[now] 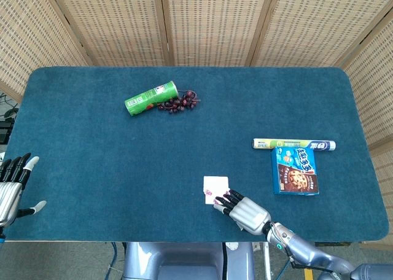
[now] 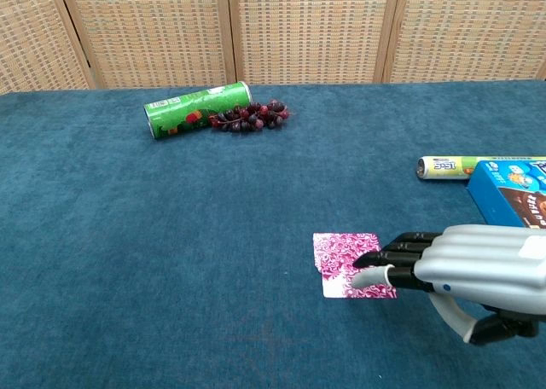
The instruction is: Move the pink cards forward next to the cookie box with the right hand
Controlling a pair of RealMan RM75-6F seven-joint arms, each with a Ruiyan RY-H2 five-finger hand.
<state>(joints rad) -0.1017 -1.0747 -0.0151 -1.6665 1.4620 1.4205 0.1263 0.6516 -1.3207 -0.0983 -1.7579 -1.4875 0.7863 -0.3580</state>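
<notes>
The pink cards point(image 2: 345, 259) point(image 1: 215, 186) lie flat on the blue cloth, slightly fanned, left of the cookie box point(image 1: 295, 170) point(image 2: 514, 196). My right hand point(image 2: 465, 268) point(image 1: 243, 210) reaches in from the right with its fingers stretched out flat. Its fingertips point(image 2: 369, 258) hover just above the right part of the cards. Nothing is gripped in it. My left hand point(image 1: 13, 185) hovers at the table's near left edge, fingers apart and holding nothing.
A long foil-wrap roll point(image 1: 293, 144) point(image 2: 448, 166) lies just beyond the cookie box. A green chip can point(image 1: 151, 97) point(image 2: 197, 109) and a bunch of dark grapes point(image 1: 178, 103) point(image 2: 248, 116) sit far back on the table point(image 1: 92, 157).
</notes>
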